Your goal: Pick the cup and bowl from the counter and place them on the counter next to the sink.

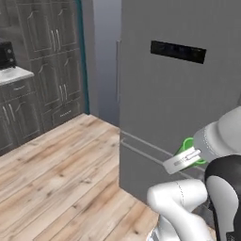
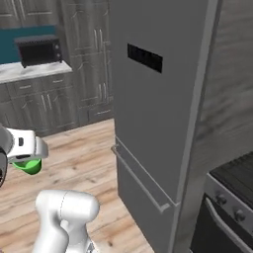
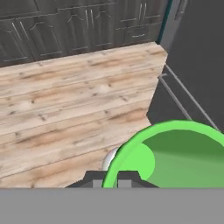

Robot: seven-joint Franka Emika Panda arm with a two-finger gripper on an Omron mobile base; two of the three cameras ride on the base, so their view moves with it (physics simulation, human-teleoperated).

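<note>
step: carrying the cup (image 3: pixel 175 153) across the kitchen; the base faces a tall grey fridge (image 1: pixel 174 94) over wood floor (image 1: pixel 56 179), so this looks like transit toward the sink side.
gripper: the gripper (image 3: pixel 110 183) is clamped on the cup's rim, one fingertip on each side of the green wall.
cup: held off the floor at the hand, mouth toward the hand camera, green showing beside the wrist in both base views (image 2: pixel 28 166).
next: likely drive on until the counter next to the sink comes into reach, then lower the cup upright and let go.
remaining: the bowl is yet to be fetched.
hidden: the cup's lower right is cut off by the frame; a counter (image 2: pixel 29 71) with a black appliance (image 2: pixel 39 49) sits far off, possibly a microwave.
</note>
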